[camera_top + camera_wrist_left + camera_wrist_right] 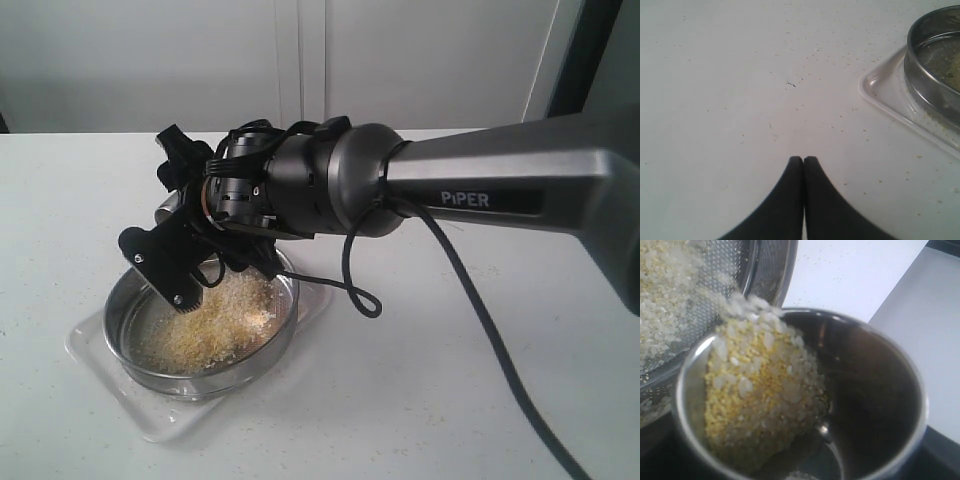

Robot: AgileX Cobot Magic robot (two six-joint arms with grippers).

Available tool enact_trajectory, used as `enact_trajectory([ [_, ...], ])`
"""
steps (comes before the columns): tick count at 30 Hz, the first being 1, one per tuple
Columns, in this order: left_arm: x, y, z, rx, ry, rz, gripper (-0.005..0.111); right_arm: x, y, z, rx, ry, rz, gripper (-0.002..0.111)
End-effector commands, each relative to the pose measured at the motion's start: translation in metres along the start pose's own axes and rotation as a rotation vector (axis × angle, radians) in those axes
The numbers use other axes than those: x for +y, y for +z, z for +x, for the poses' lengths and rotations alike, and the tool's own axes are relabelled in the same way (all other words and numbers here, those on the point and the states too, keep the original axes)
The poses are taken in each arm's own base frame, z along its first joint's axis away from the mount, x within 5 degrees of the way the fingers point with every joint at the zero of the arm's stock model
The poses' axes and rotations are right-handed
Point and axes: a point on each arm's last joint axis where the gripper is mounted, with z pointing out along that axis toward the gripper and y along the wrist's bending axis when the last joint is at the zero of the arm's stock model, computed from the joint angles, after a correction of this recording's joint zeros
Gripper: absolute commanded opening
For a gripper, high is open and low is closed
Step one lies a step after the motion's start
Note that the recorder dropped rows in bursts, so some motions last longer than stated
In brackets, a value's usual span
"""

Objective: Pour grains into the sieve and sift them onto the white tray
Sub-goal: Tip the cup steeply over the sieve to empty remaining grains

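Tilting over wide round stainless-steel mesh sieve (200, 383), right end effector (195, 270) gripped small rounded steel cup (860, 390), jaws spread wide around it. Loose yellow-and-whitish grains (760, 390) spilled from cup lip into sieve, with a heap already on mesh. Sieve sat inside flat rectangular white tray (150, 415). Left end effector (803, 161) pinched fully closed, empty, over white tabletop (715, 100) beside sieve, apart from tray.

— What colours are in my cup (880, 405)?
— Yellow-gold specks among whitish grains (760, 390), against dark shiny steel.
— And below?
— The sieve (170, 380) is silver with a fine dotted mesh, the tray (85, 345) pale white, the table (740, 75) white with scattered yellow flecks. My left fingers (785, 210) are plain black.
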Motion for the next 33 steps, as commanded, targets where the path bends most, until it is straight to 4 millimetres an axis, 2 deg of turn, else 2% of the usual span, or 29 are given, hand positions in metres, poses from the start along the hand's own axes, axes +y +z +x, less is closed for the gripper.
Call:
enact_trajectory([
  [1, -0.001, 0.001, 0.005, 0.023, -0.004, 0.011, 0.000, -0.004, -0.003, 0.001, 0.001, 0.009, 0.016, 0.000],
  [20, -0.001, 0.001, 0.005, 0.023, -0.004, 0.011, 0.000, -0.004, -0.003, 0.001, 0.003, 0.007, 0.013, 0.000],
  [26, -0.001, 0.001, 0.005, 0.023, -0.004, 0.011, 0.000, 0.002, -0.002, 0.006, 0.057, -0.092, -0.053, 0.000],
  [33, -0.001, 0.001, 0.005, 0.023, -0.004, 0.011, 0.000, 0.014, 0.010, 0.003, 0.063, -0.252, -0.113, 0.000],
])
